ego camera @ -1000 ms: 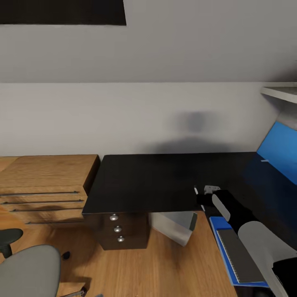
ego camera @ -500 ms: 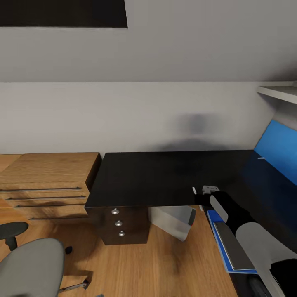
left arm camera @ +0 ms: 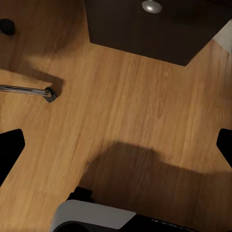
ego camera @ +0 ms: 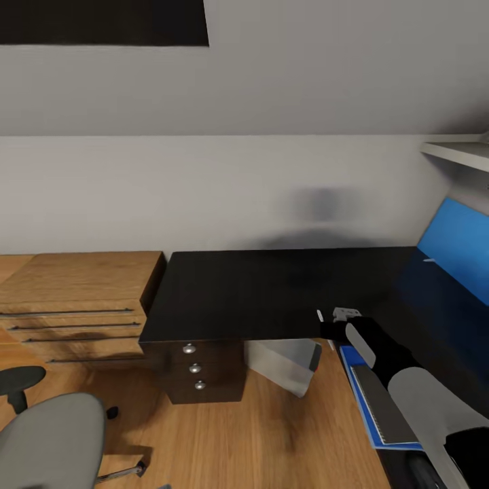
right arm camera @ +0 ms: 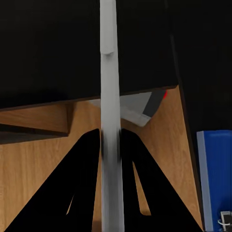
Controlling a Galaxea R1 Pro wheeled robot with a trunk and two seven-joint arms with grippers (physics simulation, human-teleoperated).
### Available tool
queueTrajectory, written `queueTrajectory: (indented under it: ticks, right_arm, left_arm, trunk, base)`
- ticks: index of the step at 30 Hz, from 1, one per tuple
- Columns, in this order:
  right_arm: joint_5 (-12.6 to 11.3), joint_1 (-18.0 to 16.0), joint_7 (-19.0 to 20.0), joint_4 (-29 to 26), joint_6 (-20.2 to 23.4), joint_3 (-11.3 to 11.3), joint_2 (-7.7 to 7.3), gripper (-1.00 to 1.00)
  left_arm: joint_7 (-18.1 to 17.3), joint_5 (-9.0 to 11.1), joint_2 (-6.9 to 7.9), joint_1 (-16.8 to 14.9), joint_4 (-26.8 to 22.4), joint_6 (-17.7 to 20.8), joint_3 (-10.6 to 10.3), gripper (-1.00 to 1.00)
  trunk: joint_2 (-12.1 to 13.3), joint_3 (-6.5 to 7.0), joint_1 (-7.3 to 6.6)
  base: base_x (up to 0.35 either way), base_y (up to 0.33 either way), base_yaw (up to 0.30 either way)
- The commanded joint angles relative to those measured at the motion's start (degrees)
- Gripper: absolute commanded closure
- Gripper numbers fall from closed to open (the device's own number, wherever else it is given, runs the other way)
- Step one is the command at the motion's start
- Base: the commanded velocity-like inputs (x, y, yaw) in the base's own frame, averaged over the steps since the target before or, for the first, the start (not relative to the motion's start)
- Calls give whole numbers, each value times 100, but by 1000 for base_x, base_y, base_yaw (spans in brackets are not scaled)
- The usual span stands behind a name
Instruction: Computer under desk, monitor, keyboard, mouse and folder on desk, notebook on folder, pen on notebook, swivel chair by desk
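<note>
No legible text or labels.

Even, soft lighting, no glare. A hazy shadow smudges the wall (ego camera: 319, 204) above the matte desk (ego camera: 272, 292); a broad soft one darkens the floor (left arm camera: 145, 116). The pen (right arm camera: 109, 96) blurs near the right wrist lens.

The white pen (right arm camera: 109, 96) is clamped in the right gripper (right arm camera: 110, 140) over the black worktop (ego camera: 272, 292) edge. The notebook (ego camera: 384, 407) lies on the blue folder (ego camera: 360, 401); the grey computer (ego camera: 288, 363) stands beneath.
</note>
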Motion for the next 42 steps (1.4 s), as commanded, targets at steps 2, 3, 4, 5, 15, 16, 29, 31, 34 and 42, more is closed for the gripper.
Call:
queueTrajectory:
  ticks: [2,3,4,5,15,16,29,31,34,42]
  right_arm:
    - [-54,-5,-32,-12,21,33,-6,100]
    - [-55,-5,-33,-14,22,32,-6,100]
    - [-56,-5,-34,-18,24,31,-5,100]
    - [-56,-5,-34,-19,24,30,-5,100]
    - [-53,-5,-36,-21,18,29,-4,100]
    - [-51,-5,-36,-19,17,29,-7,100]
    - [-17,2,-20,2,7,37,-4,100]
    - [-11,3,-21,4,5,37,-3,100]
    - [-7,4,-28,11,-5,38,-3,100]
    - [-2,11,-28,69,-64,38,-12,100]
  left_arm:
    - [48,30,4,-4,3,-22,-49,-100]
    - [48,30,4,-4,4,-22,-49,-100]
    - [48,30,4,-4,5,-22,-49,-100]
    - [48,30,4,-4,5,-22,-49,-100]
    - [48,47,4,-4,21,-24,-49,-100]
    - [48,47,4,-4,22,-23,-49,-100]
    - [48,39,-3,-4,25,-21,-49,-100]
    - [48,39,-4,-4,25,-21,-50,-100]
    - [48,39,-4,-4,25,-22,-49,-100]
    - [48,34,-11,-4,25,-24,-52,-100]
  trunk:
    - [-11,-2,3]
    - [-11,3,3]
    - [-11,8,3]
    - [-11,14,3]
    - [-11,69,3]
    - [-11,72,3]
    - [-11,79,3]
    - [-11,79,3]
    - [-11,79,3]
    - [-11,79,3]
  base:
    - [0,0,-130]
    - [0,0,-152]
    - [0,0,-173]
    - [0,0,-180]
    - [0,0,-200]
    - [-10,0,-130]
    - [-218,0,-31]
    - [-186,0,-1]
    - [-90,0,-1]
    - [-105,-82,0]
